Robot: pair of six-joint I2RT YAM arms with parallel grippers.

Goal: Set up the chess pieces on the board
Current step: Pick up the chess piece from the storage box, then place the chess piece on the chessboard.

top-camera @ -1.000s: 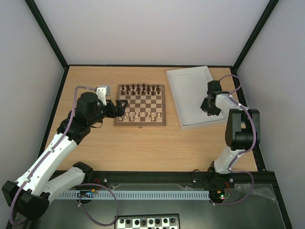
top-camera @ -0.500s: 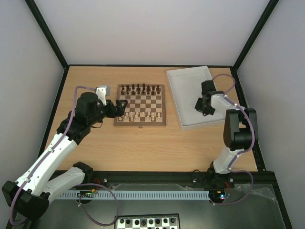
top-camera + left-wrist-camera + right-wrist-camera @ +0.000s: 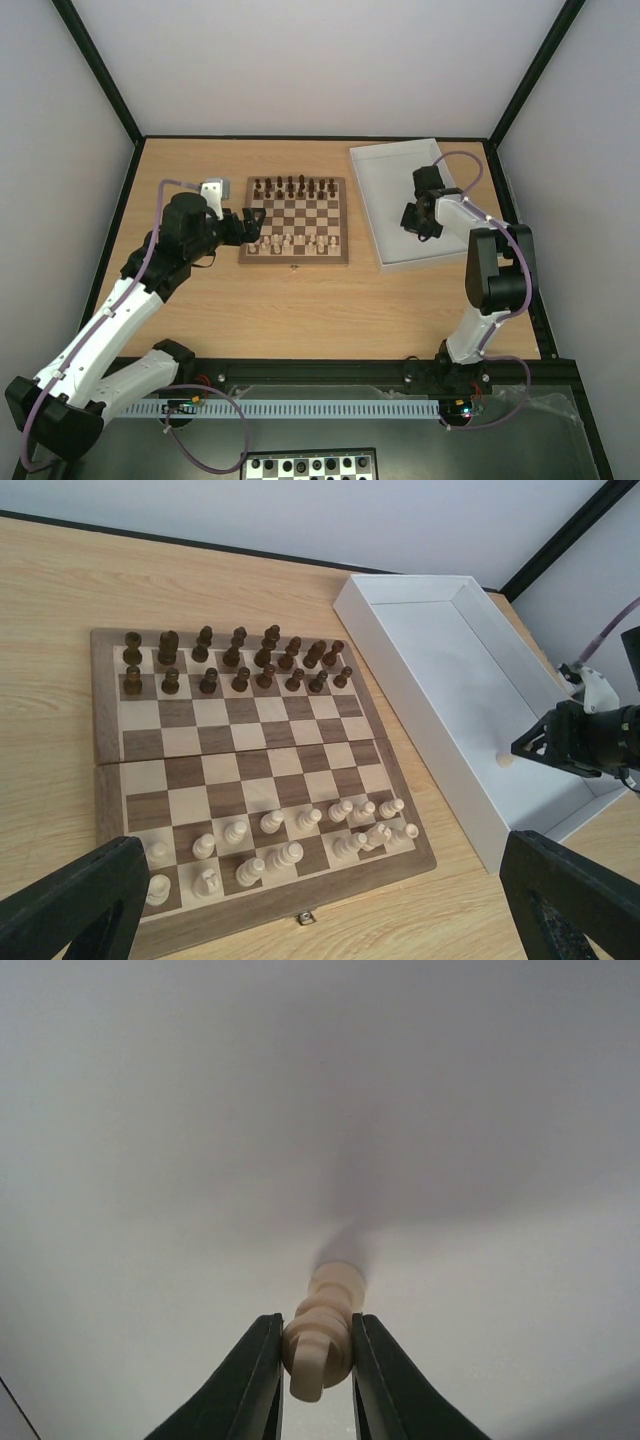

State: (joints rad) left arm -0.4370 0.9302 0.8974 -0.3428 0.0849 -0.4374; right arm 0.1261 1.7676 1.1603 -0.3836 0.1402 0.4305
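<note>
On the bench [image 3: 300,300], the board [image 3: 343,220] lies left of the white tray [image 3: 395,190], where your right end effector [image 3: 411,222] is part open around one pale chess piece [image 3: 322,1330], its long axis running out along the fingers [image 3: 258,1385], so the carry goes leftward; the left end effector [image 3: 256,228], wide apart and empty, sits nearer, at the board's left edge.

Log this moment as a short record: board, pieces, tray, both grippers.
board: wooden, left of the tray
dark pieces: far two rows
pale pieces: near two rows
tray: white, open-topped
left gripper: open, at the board's left edge
right gripper: over the tray, part open around a pale piece
</note>
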